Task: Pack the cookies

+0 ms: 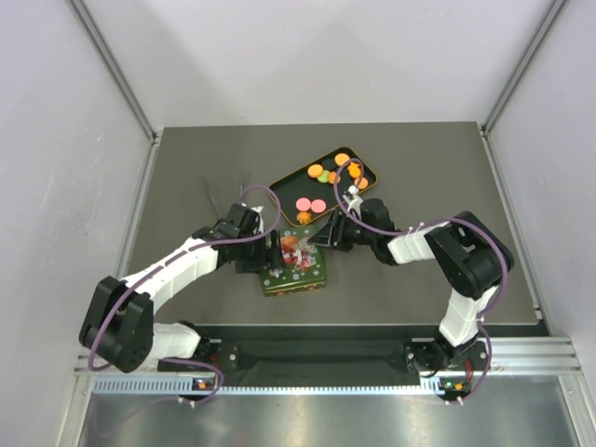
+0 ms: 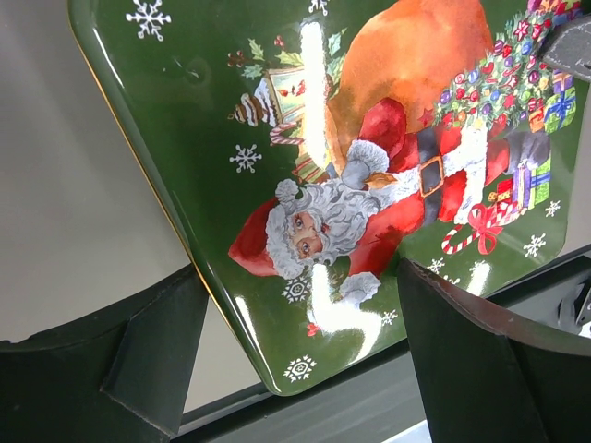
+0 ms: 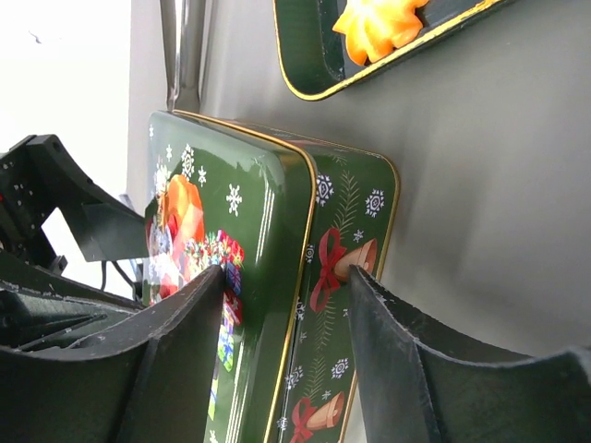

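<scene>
The cookies (image 1: 318,203), small orange, pink and green discs, lie in an open green tray (image 1: 282,189) behind the arms. A closed green Christmas tin (image 1: 298,276) with a Santa lid (image 2: 369,185) sits in front of it. My left gripper (image 1: 268,253) is open, and the tin's near corner lies between its fingers (image 2: 300,314). My right gripper (image 1: 322,238) straddles the tin's right edge (image 3: 286,281). One finger lies on the lid and the other on the bell-printed side wall (image 3: 346,240), and both appear to touch. An orange ruffled piece (image 3: 379,23) shows in the tray (image 3: 305,55).
The dark table (image 1: 186,168) is bounded by white walls at left, right and back. The tray lies diagonally just behind the tin. Both arms' purple cables (image 1: 382,226) loop over the work area.
</scene>
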`<act>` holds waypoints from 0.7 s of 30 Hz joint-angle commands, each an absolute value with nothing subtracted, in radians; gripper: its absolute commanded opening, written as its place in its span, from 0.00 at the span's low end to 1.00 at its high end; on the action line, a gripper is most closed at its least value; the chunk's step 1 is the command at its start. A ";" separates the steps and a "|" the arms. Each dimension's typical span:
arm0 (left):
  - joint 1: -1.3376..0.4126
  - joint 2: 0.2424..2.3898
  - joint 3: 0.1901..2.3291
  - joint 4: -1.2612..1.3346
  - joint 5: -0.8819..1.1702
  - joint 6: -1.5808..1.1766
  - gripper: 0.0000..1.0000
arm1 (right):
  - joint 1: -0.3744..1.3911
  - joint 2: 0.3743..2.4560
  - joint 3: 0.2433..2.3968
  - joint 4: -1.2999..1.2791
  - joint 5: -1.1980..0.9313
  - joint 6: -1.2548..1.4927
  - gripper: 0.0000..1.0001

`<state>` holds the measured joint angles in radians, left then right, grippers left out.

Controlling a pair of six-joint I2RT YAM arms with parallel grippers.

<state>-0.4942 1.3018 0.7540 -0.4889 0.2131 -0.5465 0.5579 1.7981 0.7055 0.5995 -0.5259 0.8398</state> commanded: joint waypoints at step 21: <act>-0.515 1.316 0.782 -0.465 0.156 -0.517 0.86 | 0.477 1.550 0.552 0.538 -0.659 0.824 0.87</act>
